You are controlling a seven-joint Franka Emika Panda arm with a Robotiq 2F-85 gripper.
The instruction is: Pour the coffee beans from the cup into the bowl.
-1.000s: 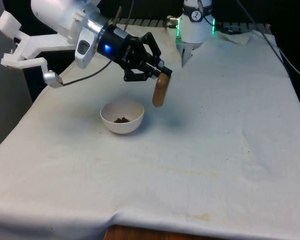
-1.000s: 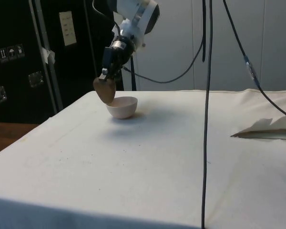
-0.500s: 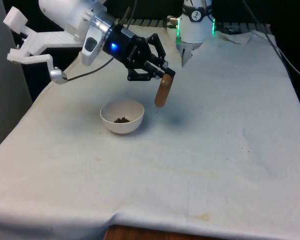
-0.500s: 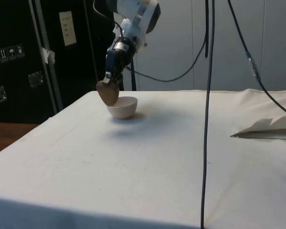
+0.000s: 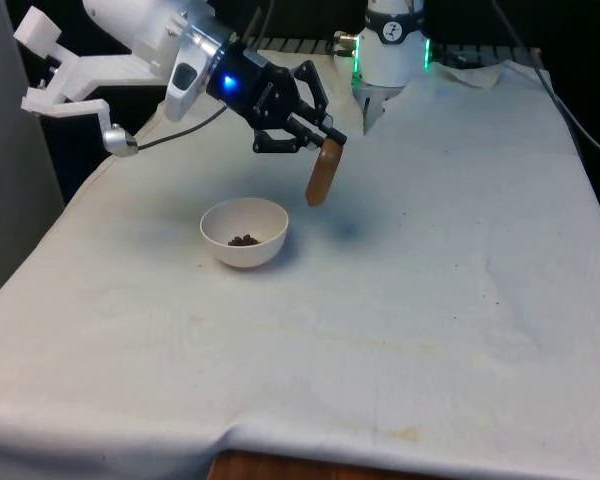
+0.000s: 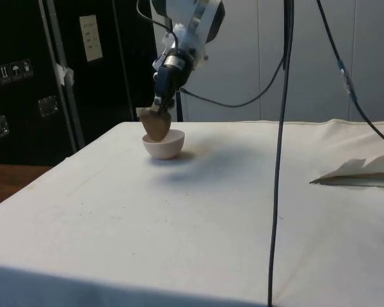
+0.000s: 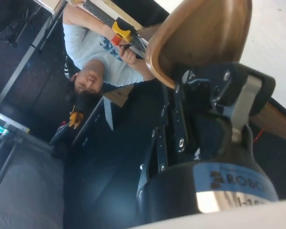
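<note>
A white bowl point(image 5: 244, 232) sits on the table with a small heap of coffee beans point(image 5: 244, 240) in its bottom; the side view shows the bowl point(image 6: 164, 145) too. My gripper point(image 5: 318, 137) is shut on a brown cup point(image 5: 321, 176), which hangs tilted above the cloth, beyond the bowl on the front view's right. In the side view the cup point(image 6: 157, 123) overlaps the bowl's rim under the gripper point(image 6: 159, 107). The wrist view shows the cup point(image 7: 200, 36) held between the fingers point(image 7: 242, 110).
White cloth point(image 5: 400, 300) covers the table, with open room toward the front view's right. Black cables point(image 6: 279, 147) hang in the side view's foreground. A person in a light shirt point(image 7: 93, 45) appears in the wrist view. The robot base point(image 5: 390, 55) stands at the far end.
The gripper with the cup has stayed at about the same height and drawn back slightly toward the far end, further over the bowl in the side view. The beans stay in the bowl.
</note>
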